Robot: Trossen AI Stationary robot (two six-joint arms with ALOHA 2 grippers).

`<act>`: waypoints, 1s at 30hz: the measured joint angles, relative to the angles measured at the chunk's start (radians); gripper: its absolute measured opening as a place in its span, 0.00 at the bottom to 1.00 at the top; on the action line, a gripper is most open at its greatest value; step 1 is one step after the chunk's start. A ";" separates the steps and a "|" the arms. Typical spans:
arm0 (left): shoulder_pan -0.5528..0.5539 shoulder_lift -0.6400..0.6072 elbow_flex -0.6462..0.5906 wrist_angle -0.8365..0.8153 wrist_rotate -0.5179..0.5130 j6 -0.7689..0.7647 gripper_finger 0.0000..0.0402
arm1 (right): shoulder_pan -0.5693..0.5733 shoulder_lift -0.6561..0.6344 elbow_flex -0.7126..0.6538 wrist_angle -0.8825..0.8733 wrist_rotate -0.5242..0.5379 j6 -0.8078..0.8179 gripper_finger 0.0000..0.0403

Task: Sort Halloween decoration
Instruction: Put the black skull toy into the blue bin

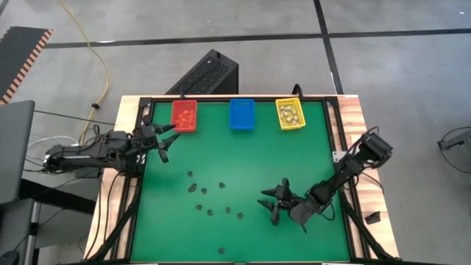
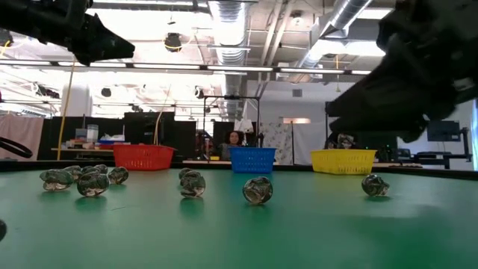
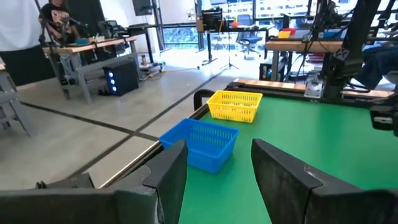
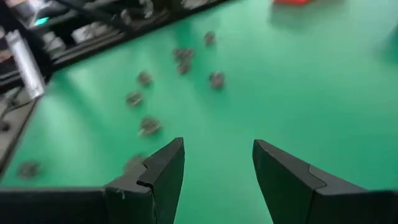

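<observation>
Several small dark trinkets of the Halloween decoration (image 1: 204, 191) lie scattered on the green mat, left of centre toward the near edge; in the low view they (image 2: 258, 190) rest on the mat in a row. My right gripper (image 1: 266, 205) hovers open just right of them, with nothing between its fingers (image 4: 217, 174). The trinkets (image 4: 148, 126) lie ahead of it, and I see none touched. My left gripper (image 1: 165, 141) is open at the table's left edge, near the red bin (image 1: 184, 115), held level above the mat (image 3: 217, 180).
Along the far edge stand the red bin, a blue bin (image 1: 241, 113) and a yellow bin (image 1: 289, 113); trinkets show in the red and yellow ones. A black frame (image 1: 335, 140) borders the mat. Bare mat lies at the centre and far right. A person (image 2: 235, 140) sits beyond the table.
</observation>
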 joint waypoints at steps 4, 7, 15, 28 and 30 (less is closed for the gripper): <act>0.000 0.000 0.000 -0.002 0.000 -0.004 0.42 | 0.023 0.000 0.035 -0.132 -0.032 0.075 0.56; 0.000 0.000 0.000 -0.003 0.000 -0.006 0.42 | 0.042 0.000 0.060 -0.214 -0.031 0.120 0.58; 0.000 0.000 0.000 -0.008 0.000 -0.023 0.42 | 0.068 0.026 0.082 -0.324 -0.022 0.248 0.60; 0.000 0.000 0.000 -0.051 -0.002 -0.026 0.42 | 0.083 0.254 0.088 -0.213 0.039 0.333 0.59; 0.000 0.000 0.000 -0.051 -0.002 -0.019 0.42 | 0.092 0.276 0.095 -0.221 0.053 0.337 0.56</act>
